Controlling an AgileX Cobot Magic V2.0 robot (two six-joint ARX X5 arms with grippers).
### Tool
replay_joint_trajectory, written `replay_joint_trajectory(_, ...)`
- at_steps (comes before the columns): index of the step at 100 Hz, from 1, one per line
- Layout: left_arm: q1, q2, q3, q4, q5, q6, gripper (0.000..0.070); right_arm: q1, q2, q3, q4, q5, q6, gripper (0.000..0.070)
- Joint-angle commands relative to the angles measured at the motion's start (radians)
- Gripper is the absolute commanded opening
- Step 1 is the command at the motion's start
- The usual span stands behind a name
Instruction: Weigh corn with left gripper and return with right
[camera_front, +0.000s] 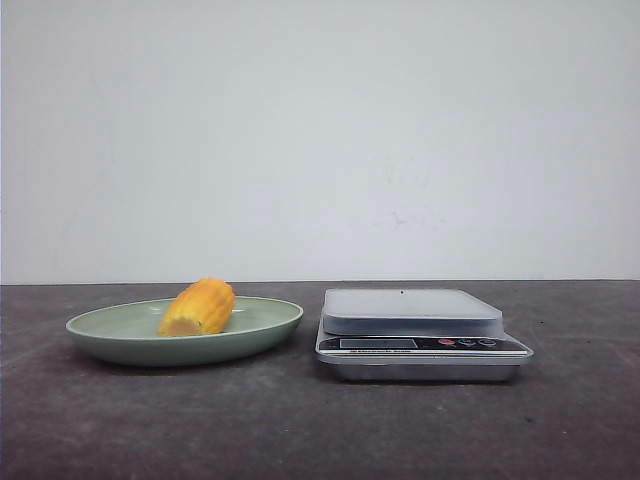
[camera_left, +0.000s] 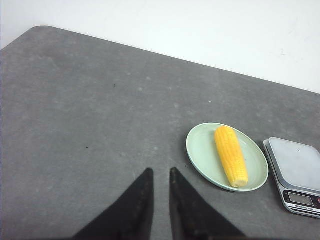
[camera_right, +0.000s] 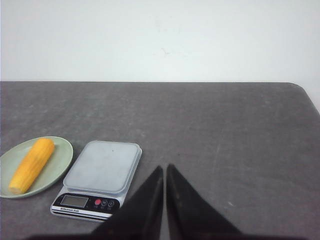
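Start state. Corn (camera_front: 199, 307) lies on its side in the green plate (camera_front: 110, 338), on the left half of the grey surface (camera_front: 300, 420). That side suits the left tool, which must make the first pick.

Scale (camera_front: 420, 335) sits just beside the plate, to its right, apart from it. Its platform is bare and its display faces the robot, so the reading should be legible from the front. Short transfer, plate to platform.

Left tool (camera_left: 160, 175): fingers nearly together, a narrow gap only, holding nothing, well back from the plate.

Right tool (camera_right: 165, 170): fingers close together, empty, well back from the scale. Judged well placed for the return leg.

Weighing not yet begun.
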Motion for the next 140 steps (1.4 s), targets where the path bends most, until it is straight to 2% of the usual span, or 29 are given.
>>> replay_joint_trajectory(1,-0.003,-0.003,0.013,0.011,0.004,-0.009,0.0016,0.003,0.003,0.011,0.016,0.001,0.011,0.0003)
replay_joint_trajectory(46,0.008,-0.008,-0.013,0.034,-0.003,-0.005,0.0016,0.003,0.003,0.011,0.021,0.000,0.011,0.0003)
replay_joint_trajectory(52,0.034,-0.036,-0.084,0.142,-0.018,0.032,0.0016,0.003,0.003,0.011,0.021,0.000,0.011,0.0003)
replay_joint_trajectory(58,0.064,-0.082,-0.196,0.307,-0.011,0.035,0.0016,0.003,0.003,0.011,0.021,0.001,0.011,0.0003)
replay_joint_trajectory(68,0.099,-0.132,-0.415,0.589,0.056,0.042,0.0016,0.003,0.003,0.011,0.021,0.001,0.011,0.0003)
replay_joint_trajectory(85,0.158,-0.113,-0.681,0.851,0.150,0.042,0.0016,0.003,-0.001,0.013,0.023,0.001,0.011,0.0003)
replay_joint_trajectory(106,0.171,-0.127,-1.000,1.209,0.159,0.092,0.0016,0.003,-0.001,0.013,0.024,0.001,0.011,0.0003)
replay_joint_trajectory(114,0.171,-0.132,-1.080,1.285,0.159,0.110,0.0016,0.003,-0.001,0.013,0.024,0.001,0.011,0.0003)
replay_joint_trajectory(122,0.172,-0.132,-1.123,1.299,0.159,0.116,0.0016,0.003,-0.001,0.013,0.024,0.001,0.011,0.0003)
replay_joint_trajectory(140,0.193,-0.132,-1.124,1.193,0.159,0.167,0.0016,0.003,-0.001,0.013,0.026,0.000,0.011,0.0003)
